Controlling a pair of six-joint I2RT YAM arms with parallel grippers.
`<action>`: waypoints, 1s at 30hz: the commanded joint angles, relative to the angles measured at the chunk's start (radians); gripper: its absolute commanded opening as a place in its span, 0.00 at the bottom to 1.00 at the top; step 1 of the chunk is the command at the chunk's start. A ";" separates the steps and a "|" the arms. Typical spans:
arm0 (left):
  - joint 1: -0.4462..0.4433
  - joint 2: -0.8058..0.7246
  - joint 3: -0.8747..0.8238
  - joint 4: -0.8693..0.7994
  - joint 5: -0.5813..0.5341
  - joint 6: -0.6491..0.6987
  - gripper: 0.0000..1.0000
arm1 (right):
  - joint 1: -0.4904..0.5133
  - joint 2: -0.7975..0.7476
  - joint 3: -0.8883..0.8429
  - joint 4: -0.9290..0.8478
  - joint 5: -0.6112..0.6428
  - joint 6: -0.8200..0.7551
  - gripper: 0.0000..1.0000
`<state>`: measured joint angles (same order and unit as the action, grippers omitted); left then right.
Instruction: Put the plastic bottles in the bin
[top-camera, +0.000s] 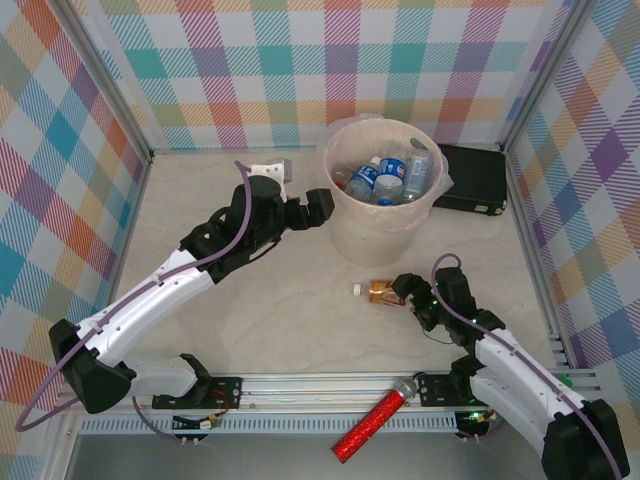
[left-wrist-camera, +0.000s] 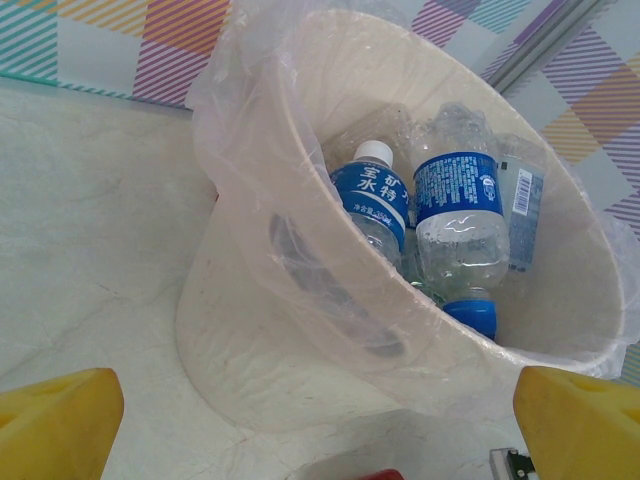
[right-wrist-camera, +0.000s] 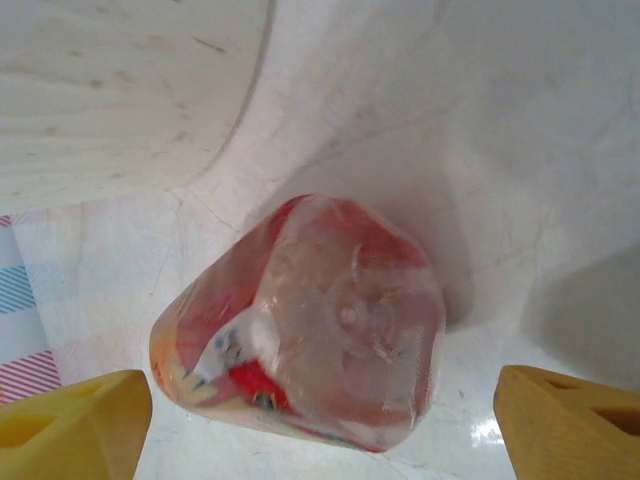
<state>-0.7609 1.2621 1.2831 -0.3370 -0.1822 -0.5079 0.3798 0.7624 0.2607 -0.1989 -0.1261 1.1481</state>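
Around the bin (top-camera: 345, 228), a beige bucket with clear liner, standing upright:
- Black case (top-camera: 470, 178) lies just right of the bin. Can't tell if they touch.
- Left gripper (top-camera: 318, 208) is just beside the bin's left wall, jaws spread full and empty. Its wrist camera looks down into the bin (left-wrist-camera: 240, 340).
- Right gripper (top-camera: 412, 297) is in front of the bin, at the butt end of the loose bottle (top-camera: 380, 291). Its fingers (right-wrist-camera: 70, 420) stand wide on either side of that bottle (right-wrist-camera: 310, 320), with a gap on both sides and nothing gripped.
- Red glitter tube (top-camera: 372, 425) lies well in front of the bin. Not a target.

Handling, my read: thin clear plastic, looks empty and partly crushed, so it's light, springy and slick. It'll dent under squeeze and may roll or squirt out. Take it across the labelled body at mid-length, not the neck or cap, with moderate squeeze.

Count:
- Bin: 1.
- Bottles in the bin (left-wrist-camera: 455, 200): at least 3 visible, two with blue labels. Possibly more underneath, can't tell.
- Outside the bin: 1 bottle on its side, orange-red label, white cap pointing left.
- Case: 1.
- Tube: 1.
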 joint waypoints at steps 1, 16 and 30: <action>-0.001 -0.033 -0.022 0.016 -0.015 -0.006 0.99 | 0.004 0.012 0.011 0.042 -0.059 0.153 0.90; -0.002 -0.075 -0.050 0.011 -0.043 0.007 1.00 | 0.129 0.201 0.008 0.204 -0.005 0.417 0.91; -0.001 -0.098 -0.074 0.010 -0.048 0.014 1.00 | 0.156 0.339 0.025 0.304 0.060 0.425 0.84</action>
<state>-0.7609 1.1877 1.2186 -0.3374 -0.2222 -0.5072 0.5251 1.0443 0.2905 0.0116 -0.1001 1.5673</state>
